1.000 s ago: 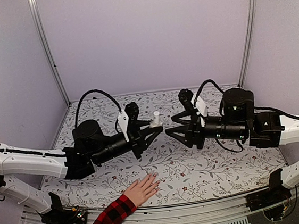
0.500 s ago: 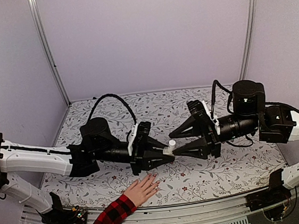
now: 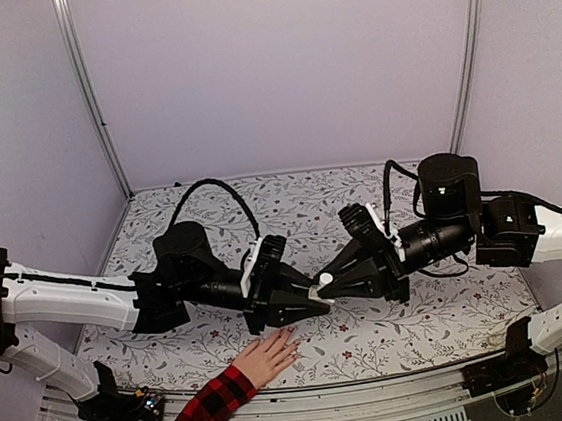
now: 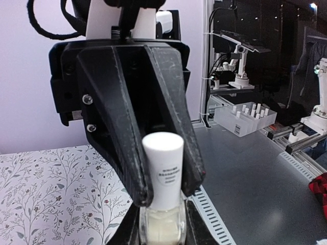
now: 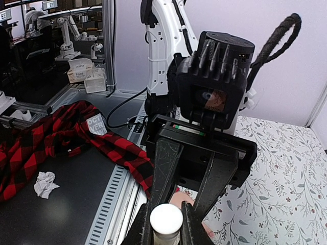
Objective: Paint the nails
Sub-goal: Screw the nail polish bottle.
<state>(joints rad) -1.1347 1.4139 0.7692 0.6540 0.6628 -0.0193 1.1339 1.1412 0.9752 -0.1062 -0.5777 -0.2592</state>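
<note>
The table (image 3: 299, 193), covered in a floral print, carries everything; the left arm (image 3: 70, 303) reaches in from its left edge and the right arm (image 3: 555, 237) from its right edge, and the 2 meet tip to tip above the near middle of the surface; a red-and-black plaid sleeve (image 3: 207, 414) crosses the near edge left of the middle, and the hand (image 3: 268, 356) at its end lies flat, palm down, on the surface just inside that edge, fingers pointing toward the far right and lying just below the left arm's tip; the left gripper (image 3: 317, 297) is closed tight on the glass body of a small bottle (image 4: 162, 227), which the left wrist view shows seated between its own 2 fingers; the right gripper (image 3: 325, 286) comes from the opposite side with its jaws drawn narrow, pinching the bottle's white cap (image 4: 162, 166) on both sides; the right wrist view shows the round cap top between that gripper's fingers; the nails (image 3: 290, 330) sit at the fingertips near the near edge, showing only as tiny specks, so whether they carry any polish cannot be told.
</note>
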